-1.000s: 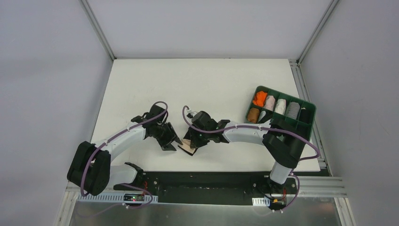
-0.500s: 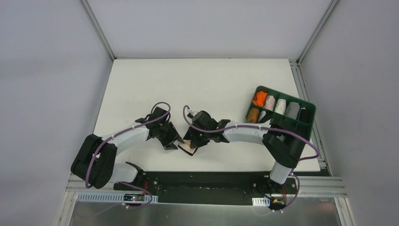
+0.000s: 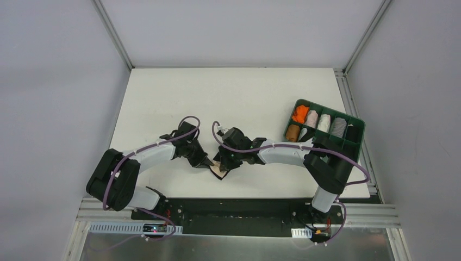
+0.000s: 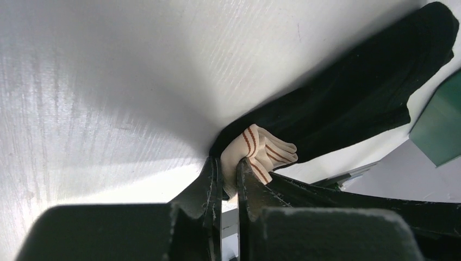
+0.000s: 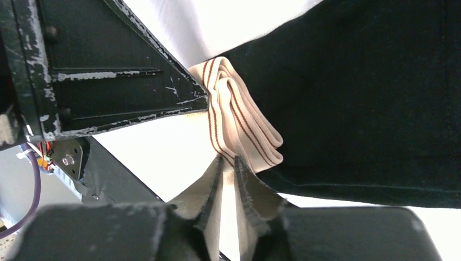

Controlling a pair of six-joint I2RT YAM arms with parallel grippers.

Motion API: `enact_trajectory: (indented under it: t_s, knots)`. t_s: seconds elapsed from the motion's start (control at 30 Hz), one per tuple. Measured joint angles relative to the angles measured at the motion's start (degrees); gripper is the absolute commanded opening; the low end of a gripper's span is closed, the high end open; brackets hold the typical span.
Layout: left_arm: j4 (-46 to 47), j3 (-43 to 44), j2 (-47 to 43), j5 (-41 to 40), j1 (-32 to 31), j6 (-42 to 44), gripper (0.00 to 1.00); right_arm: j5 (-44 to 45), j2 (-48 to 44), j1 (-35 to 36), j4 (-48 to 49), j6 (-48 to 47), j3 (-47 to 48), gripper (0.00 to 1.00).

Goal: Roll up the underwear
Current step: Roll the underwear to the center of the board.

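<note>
The underwear (image 3: 219, 171) lies bunched near the table's front edge, between both grippers. In the left wrist view its black fabric (image 4: 353, 92) stretches up and right, and its beige waistband with brown stripes (image 4: 261, 149) is folded over. My left gripper (image 4: 228, 171) is shut on a fold of that waistband; it also shows in the top view (image 3: 208, 164). My right gripper (image 5: 228, 162) is shut on the other end of the folded waistband (image 5: 239, 119), with black fabric (image 5: 369, 98) beside it; it also shows in the top view (image 3: 222, 163). The left gripper's finger (image 5: 119, 87) touches the waistband there.
A green compartment tray (image 3: 356, 142) at the right holds orange, white, grey, brown and black rolled garments. Its corner shows in the left wrist view (image 4: 440, 130). The table's front edge and black rail (image 3: 244, 204) lie near the grippers.
My left gripper has moved right to the underwear and closed on the waistband. The right gripper has stayed in place on its end.
</note>
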Motion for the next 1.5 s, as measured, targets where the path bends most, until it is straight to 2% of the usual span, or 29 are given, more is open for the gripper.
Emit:
enact_trajectory:
  t_s: [0.1,0.33,0.63,0.87,1.1,1.2,1.37,1.5]
  knots:
    - [-0.9,0.9,0.9,0.1,0.0,0.0,0.0,0.7,-0.8,0.0,-0.7,0.0,0.0,0.39]
    - [-4.3,2.9,1.7,0.1,0.0,0.3,0.0,10.7,-7.4,2.9,-6.3,-6.6,0.0,0.61]
    - [-7.3,5.1,3.6,0.3,0.0,0.6,0.0,24.2,-10.1,15.6,-5.0,-23.2,0.0,0.64]
    - [-8.8,6.4,4.5,0.9,0.0,0.7,0.0,30.2,-5.4,20.3,1.3,-31.8,-1.2,0.65]
    - [-9.8,6.8,4.7,1.2,0.1,0.7,0.0,31.9,0.4,20.4,5.1,-34.8,-1.9,0.62]
    - [-10.1,6.9,4.7,1.3,0.1,0.7,0.0,33.7,1.6,20.4,7.6,-35.1,-1.8,0.57]
    - [-10.6,7.1,4.7,1.2,0.2,0.9,0.0,38.1,3.1,20.5,11.5,-34.9,-2.4,0.34]
    - [-11.0,7.4,4.7,1.2,0.2,1.0,0.0,39.8,3.1,20.6,14.2,-33.9,-4.0,0.21]
